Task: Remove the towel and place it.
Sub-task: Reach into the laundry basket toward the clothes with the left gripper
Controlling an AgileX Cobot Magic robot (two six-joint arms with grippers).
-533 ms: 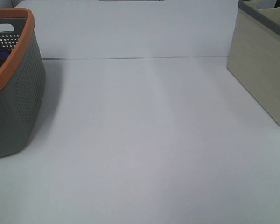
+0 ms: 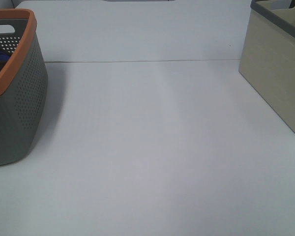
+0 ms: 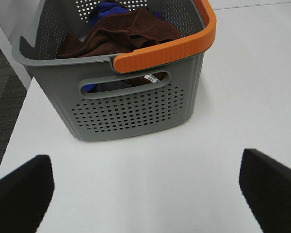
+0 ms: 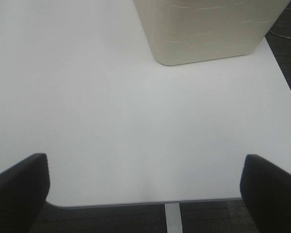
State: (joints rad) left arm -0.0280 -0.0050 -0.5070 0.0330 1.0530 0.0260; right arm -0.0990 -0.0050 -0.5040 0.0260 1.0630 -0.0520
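Inside grey basket, brown towel, small white tag (writing illegible)

Grey orange-rimmed basket with blue cloth, beige bin well apart, white table.

The grey basket runs off the overhead view's left edge, the beige bin off its right. The towel mostly covers the blue cloth.

exterior high: no change visible against the earlier picture | grey basket with orange rim, beige bin, white table: none has moved | wrist views: no earlier picture to compare
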